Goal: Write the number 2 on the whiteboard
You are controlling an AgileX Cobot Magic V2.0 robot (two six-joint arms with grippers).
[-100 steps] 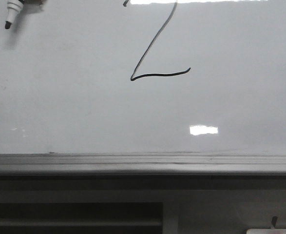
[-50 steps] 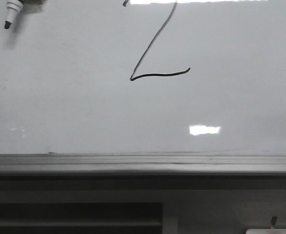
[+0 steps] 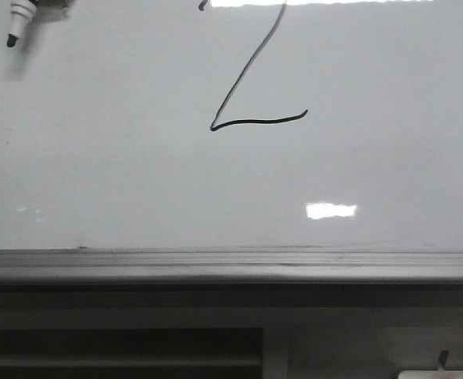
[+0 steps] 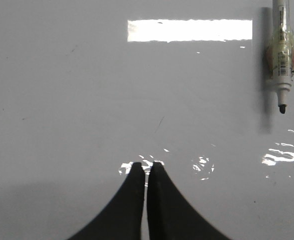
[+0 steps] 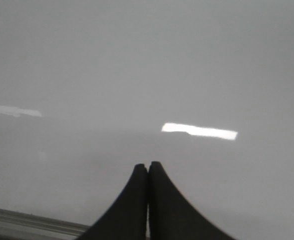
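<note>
Glossy and pale, the whiteboard (image 3: 97,174) fills your front view, with a grey ledge (image 3: 231,267) along its lower edge. You can see the number 2 (image 3: 251,87) drawn in thin black: a slanted stroke ending in a short wavy base, its top cut off by the frame. The writing looks essentially finished, so your next move is probably only to check the figure's upper curve and retire the arms. A marker (image 3: 16,20) hangs at the upper left, well apart from the numeral; what holds it is out of view. Your left gripper (image 4: 147,167) has its fingers pressed together on nothing, facing bare board, and the right gripper (image 5: 148,167) likewise.
</note>
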